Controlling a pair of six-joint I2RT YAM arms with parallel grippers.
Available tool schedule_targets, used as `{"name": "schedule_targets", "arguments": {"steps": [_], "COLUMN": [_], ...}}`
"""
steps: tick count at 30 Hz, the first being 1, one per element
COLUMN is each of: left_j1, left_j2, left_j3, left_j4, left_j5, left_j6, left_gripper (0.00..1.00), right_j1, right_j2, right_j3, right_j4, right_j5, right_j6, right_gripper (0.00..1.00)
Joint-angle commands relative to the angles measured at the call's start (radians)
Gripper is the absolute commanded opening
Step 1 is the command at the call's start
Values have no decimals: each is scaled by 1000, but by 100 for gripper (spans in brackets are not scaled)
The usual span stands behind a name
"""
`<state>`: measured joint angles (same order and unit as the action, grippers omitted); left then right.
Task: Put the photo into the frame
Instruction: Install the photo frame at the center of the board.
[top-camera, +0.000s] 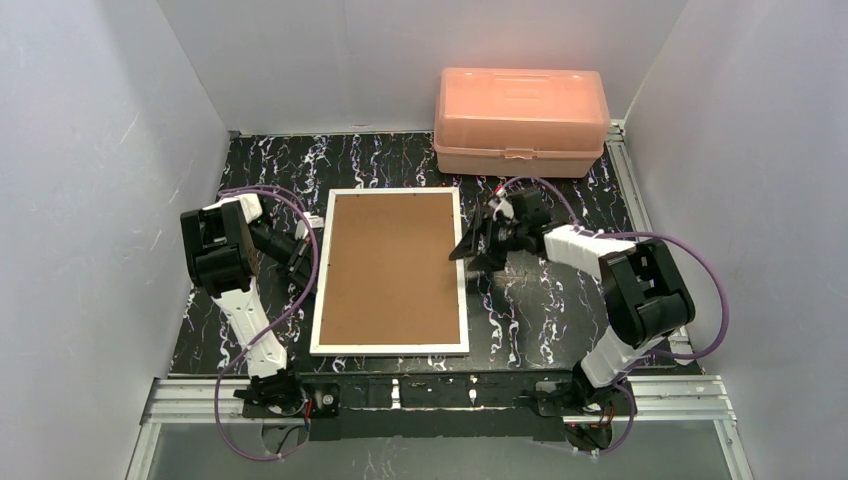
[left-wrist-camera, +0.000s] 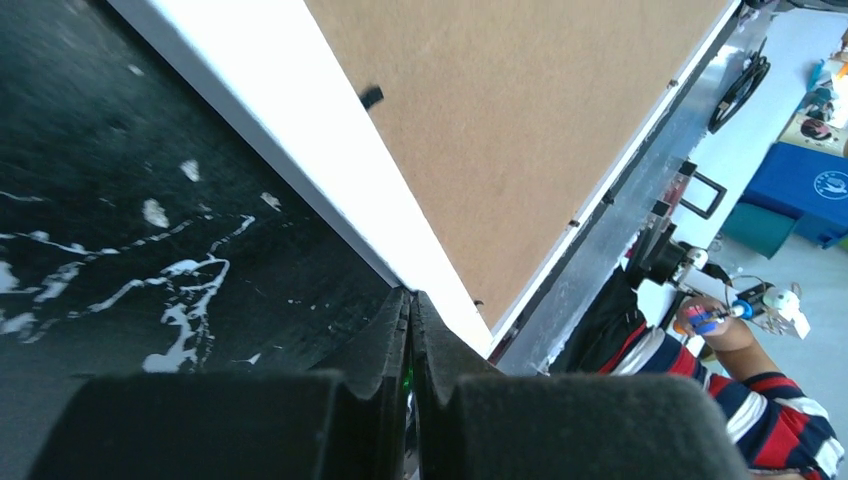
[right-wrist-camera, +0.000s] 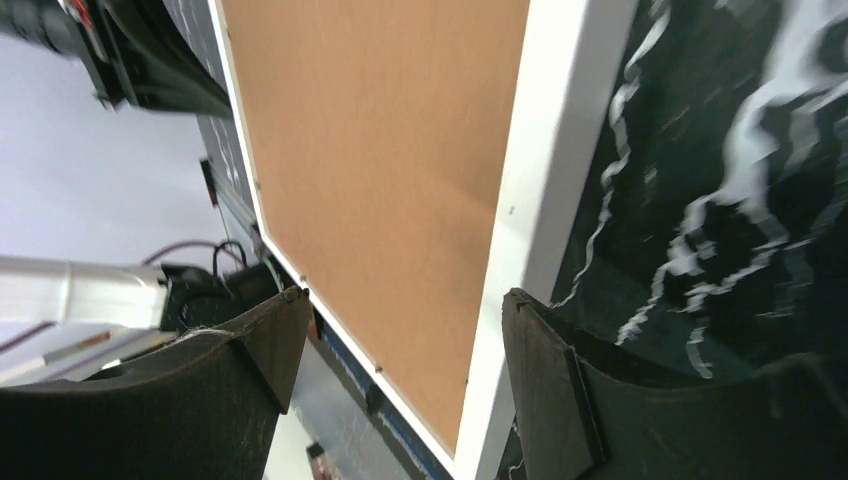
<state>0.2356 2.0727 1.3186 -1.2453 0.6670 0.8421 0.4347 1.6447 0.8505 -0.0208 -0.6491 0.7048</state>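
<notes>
Your frame (top-camera: 390, 270) lies back-up (brown board showing) on the marbled surface (top-camera: 540, 310). Your left end effector (left-wrist-camera: 410, 300) is fully closed, empty, at its left edge. The right end effector (right-wrist-camera: 400, 330) gapes wide over the right edge, gripping nothing.

No lettering can be read anywhere; a round white emblem (left-wrist-camera: 830, 186) on a blue box (left-wrist-camera: 790, 172) is too blurred.

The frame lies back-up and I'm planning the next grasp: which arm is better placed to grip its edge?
Probably the right arm: its open jaws have the white right edge of the frame between them. The left arm has its jaws shut beside the left edge.
</notes>
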Motion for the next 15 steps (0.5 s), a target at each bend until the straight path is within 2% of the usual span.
{"name": "schedule_targets", "arguments": {"steps": [1, 4, 15], "left_j1": [-8, 8, 13], "left_j2": [-13, 1, 42], "left_j3": [50, 82, 96], "left_j4": [30, 43, 81], "left_j5": [82, 101, 114], "left_j6": [-29, -70, -101], "left_gripper": [0, 1, 2], "right_j1": [-78, -78, -34], "right_j2": [17, 75, 176], "right_j3": [137, 200, 218], "right_j4": [-67, -88, -10], "right_j5": [22, 9, 8], "right_j6": [-72, -90, -41], "right_gripper": [78, 76, 74]}}
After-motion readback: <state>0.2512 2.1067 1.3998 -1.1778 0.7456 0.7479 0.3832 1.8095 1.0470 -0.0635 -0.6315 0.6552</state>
